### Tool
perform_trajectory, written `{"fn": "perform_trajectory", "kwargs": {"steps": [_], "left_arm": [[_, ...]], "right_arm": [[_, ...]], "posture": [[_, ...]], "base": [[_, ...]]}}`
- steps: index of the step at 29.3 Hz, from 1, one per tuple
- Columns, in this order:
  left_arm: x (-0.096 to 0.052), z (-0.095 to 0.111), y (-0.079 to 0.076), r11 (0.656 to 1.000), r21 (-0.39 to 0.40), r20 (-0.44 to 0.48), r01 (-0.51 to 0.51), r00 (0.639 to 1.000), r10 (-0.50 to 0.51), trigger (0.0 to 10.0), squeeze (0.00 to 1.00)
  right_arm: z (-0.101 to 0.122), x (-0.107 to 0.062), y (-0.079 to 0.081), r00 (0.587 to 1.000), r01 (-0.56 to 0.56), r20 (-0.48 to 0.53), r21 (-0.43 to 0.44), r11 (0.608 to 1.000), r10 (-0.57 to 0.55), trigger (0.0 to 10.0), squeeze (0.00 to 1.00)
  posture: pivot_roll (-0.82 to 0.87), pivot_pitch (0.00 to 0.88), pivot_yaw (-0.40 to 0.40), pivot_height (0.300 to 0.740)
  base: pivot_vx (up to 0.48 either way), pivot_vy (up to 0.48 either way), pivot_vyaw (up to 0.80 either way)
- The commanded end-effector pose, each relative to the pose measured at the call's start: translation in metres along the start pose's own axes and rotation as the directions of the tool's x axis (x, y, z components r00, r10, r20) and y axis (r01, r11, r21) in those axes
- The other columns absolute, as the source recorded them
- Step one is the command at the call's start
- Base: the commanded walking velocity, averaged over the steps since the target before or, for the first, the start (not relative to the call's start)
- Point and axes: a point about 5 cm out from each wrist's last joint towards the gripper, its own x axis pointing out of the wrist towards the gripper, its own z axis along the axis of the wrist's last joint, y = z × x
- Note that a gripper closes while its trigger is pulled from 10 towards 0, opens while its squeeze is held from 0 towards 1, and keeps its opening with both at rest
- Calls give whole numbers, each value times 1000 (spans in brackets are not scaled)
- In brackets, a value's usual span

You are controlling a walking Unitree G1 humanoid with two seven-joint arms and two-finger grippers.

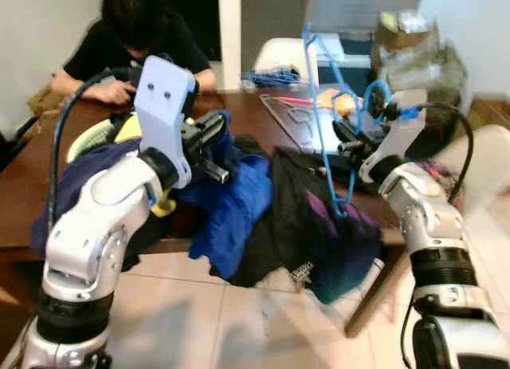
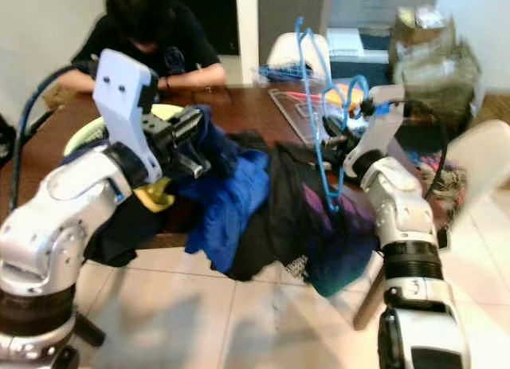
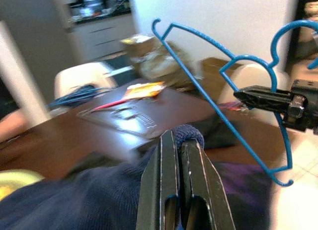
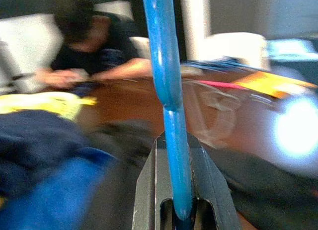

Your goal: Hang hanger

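Dark wooden table (image 1: 239,114) carried heaped clothes. Right gripper (image 1: 351,146) held the blue plastic hanger (image 1: 323,122) upright, jaws clenched on it; left gripper (image 1: 209,146) pinched a navy garment (image 3: 74,205). Hanging remained undone.

A brown wooden table (image 1: 239,114) stands on a pale tiled floor (image 1: 239,321). Behind it are a white chair (image 1: 279,54) and white walls (image 1: 40,26).
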Motion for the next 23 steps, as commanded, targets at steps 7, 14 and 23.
{"fn": "perform_trajectory", "kwargs": {"steps": [7, 14, 23], "left_arm": [[3, 6, 1, 1000, -21, 69, -6, 998, 7, 10000, 0], [4, 4, 3, 1000, 20, 59, 2, 998, -3, 10000, 0], [2, 4, 6, 997, 76, 48, 22, 999, -26, 10000, 0]], "right_arm": [[5, -1, -16, 993, 116, -10, -50, 992, -117, 10000, 0], [8, -4, -27, 981, 193, -11, -68, 979, -194, 10000, 0], [8, -5, -31, 977, 211, -14, -71, 975, -213, 10000, 0]], "posture": [[20, 0, -4, 740], [12, 0, -3, 740], [11, 0, 1, 740]], "base": [[-307, 0, -800], [0, 0, -800], [0, 0, -800]]}}
